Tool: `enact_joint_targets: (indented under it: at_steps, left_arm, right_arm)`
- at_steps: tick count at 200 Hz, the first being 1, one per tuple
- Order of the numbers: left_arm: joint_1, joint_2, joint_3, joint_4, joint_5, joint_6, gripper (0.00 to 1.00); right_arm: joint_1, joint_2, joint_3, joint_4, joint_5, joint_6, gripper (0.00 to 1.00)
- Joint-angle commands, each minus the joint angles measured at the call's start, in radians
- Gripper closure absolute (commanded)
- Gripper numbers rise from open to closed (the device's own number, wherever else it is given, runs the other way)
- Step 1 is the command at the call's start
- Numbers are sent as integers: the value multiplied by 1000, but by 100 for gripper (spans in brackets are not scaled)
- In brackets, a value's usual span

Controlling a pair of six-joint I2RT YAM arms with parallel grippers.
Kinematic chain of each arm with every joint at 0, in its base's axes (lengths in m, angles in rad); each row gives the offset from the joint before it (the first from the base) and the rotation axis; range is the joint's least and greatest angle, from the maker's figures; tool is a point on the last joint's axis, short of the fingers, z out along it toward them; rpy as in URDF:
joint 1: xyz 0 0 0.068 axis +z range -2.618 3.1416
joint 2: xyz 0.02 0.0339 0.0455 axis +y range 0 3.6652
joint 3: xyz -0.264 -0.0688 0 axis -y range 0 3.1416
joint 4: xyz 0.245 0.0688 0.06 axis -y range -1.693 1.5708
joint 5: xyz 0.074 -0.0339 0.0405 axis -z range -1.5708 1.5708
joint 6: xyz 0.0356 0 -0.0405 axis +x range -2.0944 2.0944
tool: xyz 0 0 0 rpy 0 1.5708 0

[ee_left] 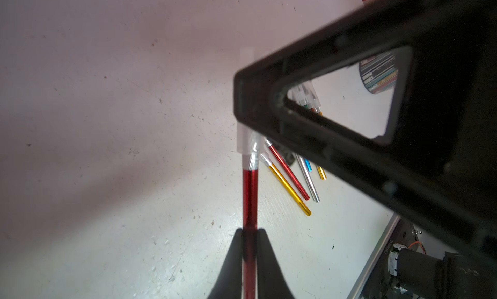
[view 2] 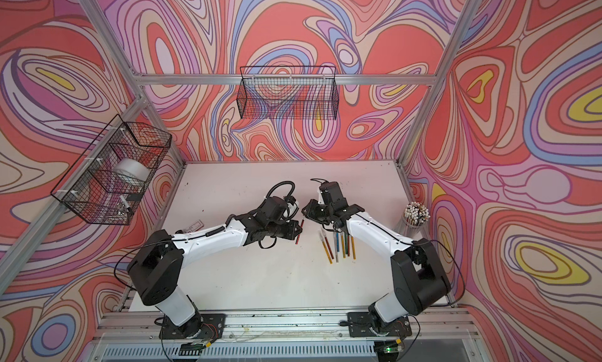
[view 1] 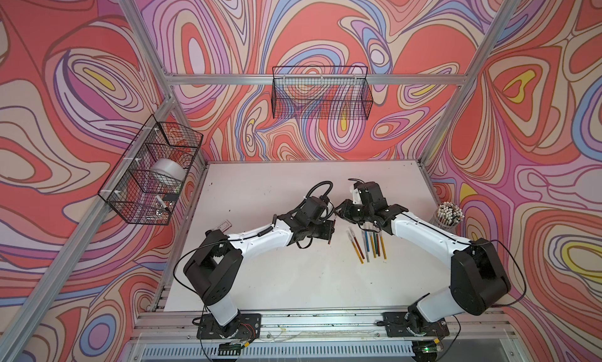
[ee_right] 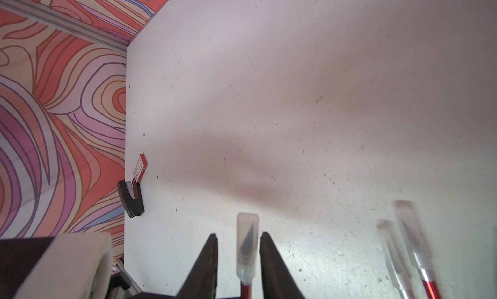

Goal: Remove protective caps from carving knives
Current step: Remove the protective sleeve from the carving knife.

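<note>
White arm shells [view 1: 260,238]; black joints [view 1: 211,272]

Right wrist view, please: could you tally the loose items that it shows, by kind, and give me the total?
Capped carving knives: 3
Black stapler: 1
Small red box: 1
Total: 5
</note>
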Motion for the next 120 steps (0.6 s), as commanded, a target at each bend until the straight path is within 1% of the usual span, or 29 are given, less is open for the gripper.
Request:
enact_joint_targets:
  at_steps: [1,92,120]
  left_arm:
    - [1,-8,-13,24,5,6,88]
    - [1,-15,-15,22,1,2,88]
    - [2,-14,-15,21,1,2,88]
  right_arm:
    - [8,20,7,22,19,10,73]
    - [12,42,12,25,33,16,78]
    - [15,52,13,29,32,17,78]
